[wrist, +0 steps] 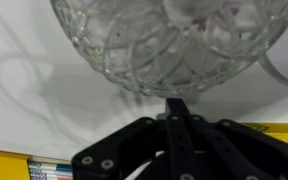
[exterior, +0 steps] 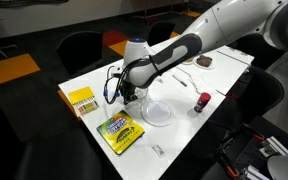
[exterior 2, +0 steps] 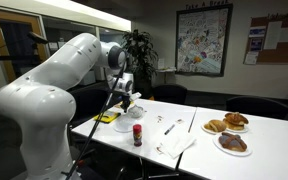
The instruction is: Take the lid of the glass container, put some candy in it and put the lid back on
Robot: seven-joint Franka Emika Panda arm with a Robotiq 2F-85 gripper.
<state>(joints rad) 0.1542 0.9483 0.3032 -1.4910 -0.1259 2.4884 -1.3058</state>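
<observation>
The glass container (wrist: 174, 40), a clear cut-glass bowl, fills the top of the wrist view. My gripper (wrist: 176, 104) is shut just short of its near side, fingers pressed together with nothing visible between them. In an exterior view the gripper (exterior: 130, 93) hangs low over the table's left part beside the container. A pale round disc (exterior: 158, 112) lies right beside it; I cannot tell whether it is the lid or a plate. A tiny pale piece (exterior: 157, 150), perhaps candy, lies near the front edge. The gripper (exterior 2: 127, 98) also shows low over the table in an exterior view.
A yellow crayon box (exterior: 121, 131) and a smaller yellow box (exterior: 81, 100) lie at the table's left. A red bottle (exterior: 202, 102) stands right of the disc. Plates with pastries (exterior 2: 231, 140) sit at the far end. Chairs ring the white table (exterior: 184, 135).
</observation>
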